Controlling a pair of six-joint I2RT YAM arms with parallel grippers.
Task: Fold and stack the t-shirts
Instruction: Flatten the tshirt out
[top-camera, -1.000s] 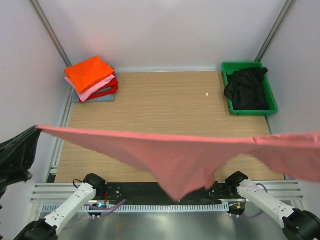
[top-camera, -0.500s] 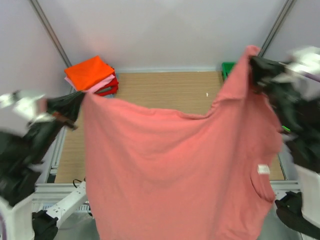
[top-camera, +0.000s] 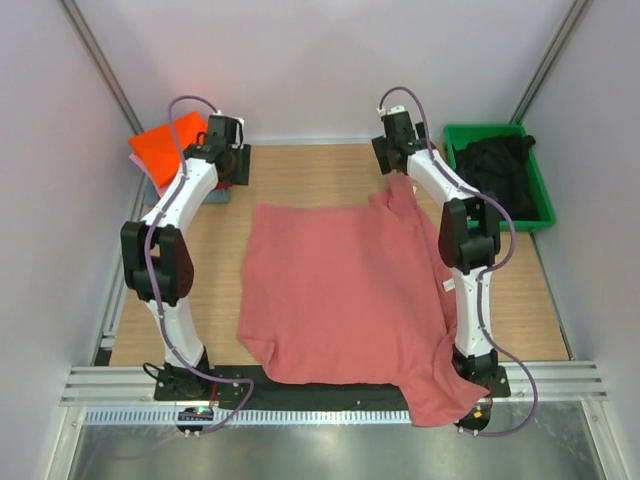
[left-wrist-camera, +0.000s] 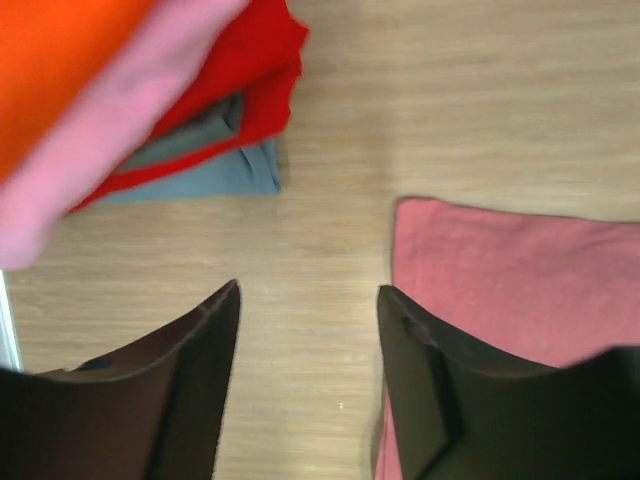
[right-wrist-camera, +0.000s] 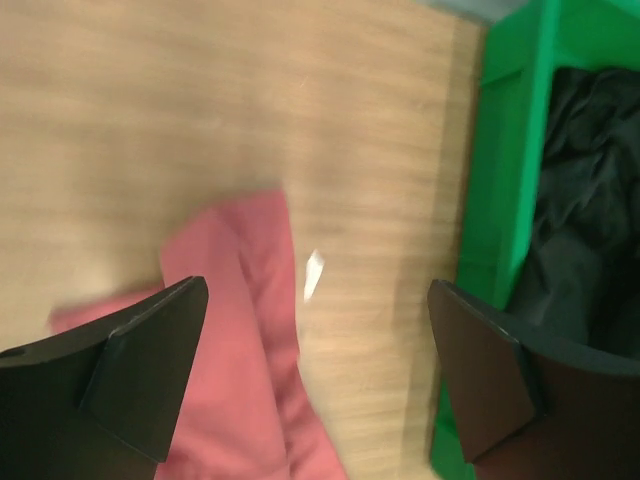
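A salmon-red t-shirt (top-camera: 340, 300) lies spread flat over the middle of the table, its near right corner drooping over the front edge. My left gripper (top-camera: 233, 163) hovers open by the shirt's far left corner (left-wrist-camera: 520, 280), with only bare wood between the jaws (left-wrist-camera: 310, 290). My right gripper (top-camera: 391, 155) stands wide open over the bunched far right corner (right-wrist-camera: 235, 330), holding nothing (right-wrist-camera: 318, 288). At the far left sits a folded stack (top-camera: 182, 152): orange (left-wrist-camera: 60, 60), pink (left-wrist-camera: 110, 130), red (left-wrist-camera: 260, 60) and grey-blue (left-wrist-camera: 200, 180). A black t-shirt (top-camera: 492, 175) lies crumpled in the bin.
The green plastic bin (top-camera: 541, 216) stands at the far right, its wall (right-wrist-camera: 505, 150) close beside my right gripper. A small white scrap (right-wrist-camera: 313, 273) lies on the wood between the shirt corner and the bin. White walls enclose the table.
The salmon-red shirt, held up stretched between both grippers, has been swung forward and laid flat on the table. Both grippers have opened and let go of its far corners.
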